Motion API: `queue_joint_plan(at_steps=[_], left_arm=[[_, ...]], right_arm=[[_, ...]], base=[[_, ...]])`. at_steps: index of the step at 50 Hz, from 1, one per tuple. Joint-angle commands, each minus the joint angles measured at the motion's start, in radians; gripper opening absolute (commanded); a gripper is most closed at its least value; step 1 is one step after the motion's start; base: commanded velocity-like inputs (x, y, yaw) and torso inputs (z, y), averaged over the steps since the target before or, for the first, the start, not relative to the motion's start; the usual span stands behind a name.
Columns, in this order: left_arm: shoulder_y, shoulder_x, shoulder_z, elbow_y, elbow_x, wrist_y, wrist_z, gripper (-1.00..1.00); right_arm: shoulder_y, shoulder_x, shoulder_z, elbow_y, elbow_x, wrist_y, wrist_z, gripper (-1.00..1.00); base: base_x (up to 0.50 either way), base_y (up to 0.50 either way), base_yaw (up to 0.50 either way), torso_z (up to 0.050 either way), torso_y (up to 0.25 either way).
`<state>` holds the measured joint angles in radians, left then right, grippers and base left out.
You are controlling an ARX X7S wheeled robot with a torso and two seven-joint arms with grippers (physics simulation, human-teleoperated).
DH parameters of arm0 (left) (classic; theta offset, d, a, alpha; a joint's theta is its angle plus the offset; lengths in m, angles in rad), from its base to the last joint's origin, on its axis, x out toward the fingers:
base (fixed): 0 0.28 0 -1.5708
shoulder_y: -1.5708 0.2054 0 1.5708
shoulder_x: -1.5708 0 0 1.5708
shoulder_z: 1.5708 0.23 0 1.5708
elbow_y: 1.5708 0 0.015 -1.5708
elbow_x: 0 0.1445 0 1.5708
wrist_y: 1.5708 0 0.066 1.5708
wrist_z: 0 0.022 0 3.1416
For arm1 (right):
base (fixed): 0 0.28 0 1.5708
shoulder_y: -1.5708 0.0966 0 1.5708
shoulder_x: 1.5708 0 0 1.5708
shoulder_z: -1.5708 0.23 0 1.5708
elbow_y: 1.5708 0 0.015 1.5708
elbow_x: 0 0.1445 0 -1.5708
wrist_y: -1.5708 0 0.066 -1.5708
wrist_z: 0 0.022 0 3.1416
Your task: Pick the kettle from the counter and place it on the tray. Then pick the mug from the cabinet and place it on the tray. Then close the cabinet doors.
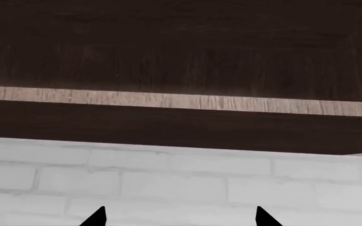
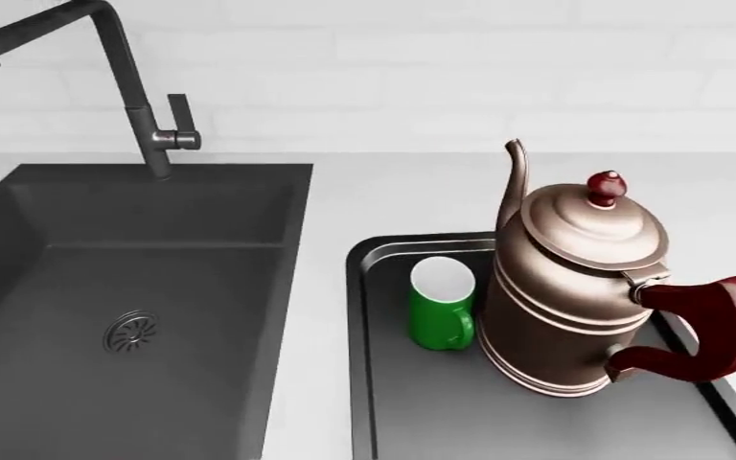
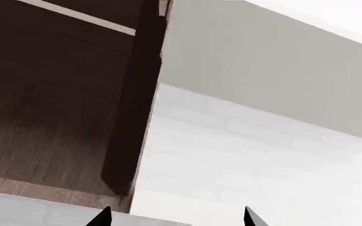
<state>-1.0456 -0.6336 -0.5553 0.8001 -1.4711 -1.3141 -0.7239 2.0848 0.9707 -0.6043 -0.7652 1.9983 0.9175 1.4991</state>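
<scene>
Mug and kettle stand together on the tray, beside the sink.

In the head view, the dark sink [image 2: 126, 316] fills the bench [image 2: 330, 201] from 9 o'clock, its tap [image 2: 126, 86] at 11. The tray [image 2: 365, 383] lies toward 4 o'clock, holding the upright green mug [image 2: 441, 305] just beside the copper kettle [image 2: 573, 297], whose spout points to 12. Each wrist view faces dark cabinet wood [image 1: 181, 52] and white brick wall [image 1: 181, 183]; the left claw [image 1: 179, 217] and right claw [image 3: 176, 217] show tips spread apart, pinching nothing.
</scene>
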Motion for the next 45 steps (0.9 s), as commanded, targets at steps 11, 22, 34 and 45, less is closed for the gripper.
queue_joint_plan(at_steps=[11,22,34,45], left_arm=[[0.015,-0.009,0.008,0.001,-0.008,0.022,-0.007,1.0],[0.018,-0.009,0.021,0.0,-0.004,0.032,-0.007,1.0],[0.03,-0.009,0.027,-0.003,0.013,0.045,0.003,1.0],[0.051,-0.012,0.021,0.001,0.023,0.058,0.017,1.0]], right_arm=[[-0.028,0.164,-0.023,-0.044,0.108,-0.049,0.054,1.0],[0.209,0.233,-0.246,0.07,0.038,0.004,0.056,1.0],[0.268,0.026,-0.013,0.313,-0.188,0.299,-0.293,1.0],[0.269,-0.293,0.182,0.497,-0.643,0.468,-0.653,1.0]], base=[[0.0,0.0,0.0,0.0,0.0],[0.0,0.0,0.0,0.0,0.0],[0.0,0.0,0.0,0.0,0.0],[0.0,0.0,0.0,0.001,0.0]])
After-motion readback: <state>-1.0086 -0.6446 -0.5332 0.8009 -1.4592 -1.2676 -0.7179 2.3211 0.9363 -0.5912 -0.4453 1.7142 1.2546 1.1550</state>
